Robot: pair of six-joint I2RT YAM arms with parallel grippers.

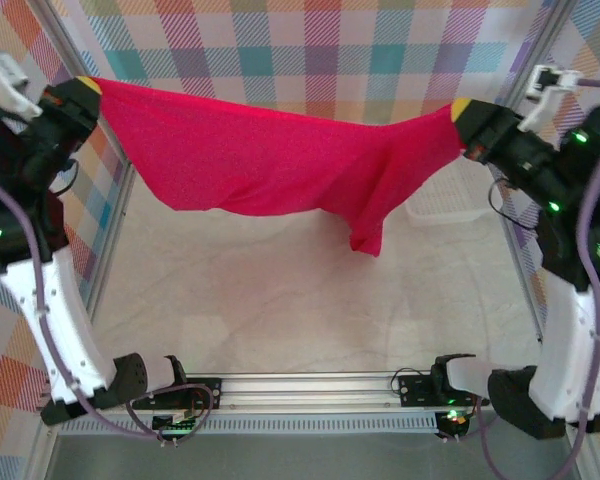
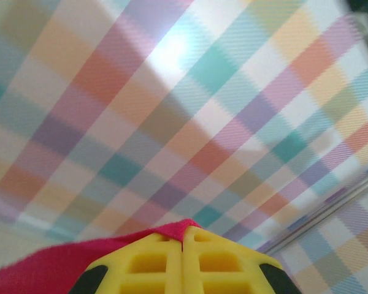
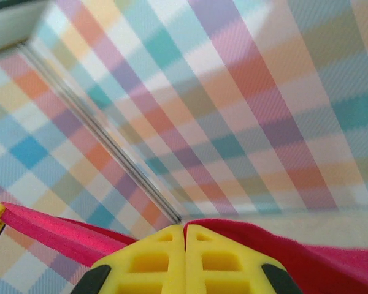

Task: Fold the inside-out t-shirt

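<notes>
The left gripper [image 1: 88,87] is pinched tight on one end of the red t-shirt [image 1: 270,160], high over the left edge of the table [image 1: 280,300]. In the left wrist view its yellow fingers [image 2: 150,263] are pressed flat against each other with no gap, and a fold of red cloth comes out at their tips and runs off to the left.

The right gripper [image 1: 461,108] is clamped just as tightly on the other end, high over the right edge. In the right wrist view its yellow fingers [image 3: 221,263] meet along one seam, with red cloth spreading out on both sides of them.

The t-shirt is off the table, stretched between the two grippers across the far half, in front of the plaid back wall [image 1: 310,50]. Its top edge sags a little in the middle. The rest hangs in loose folds, and the lowest point droops right of centre.

A pale tray [image 1: 445,205] sits by the right edge, partly behind the cloth.
</notes>
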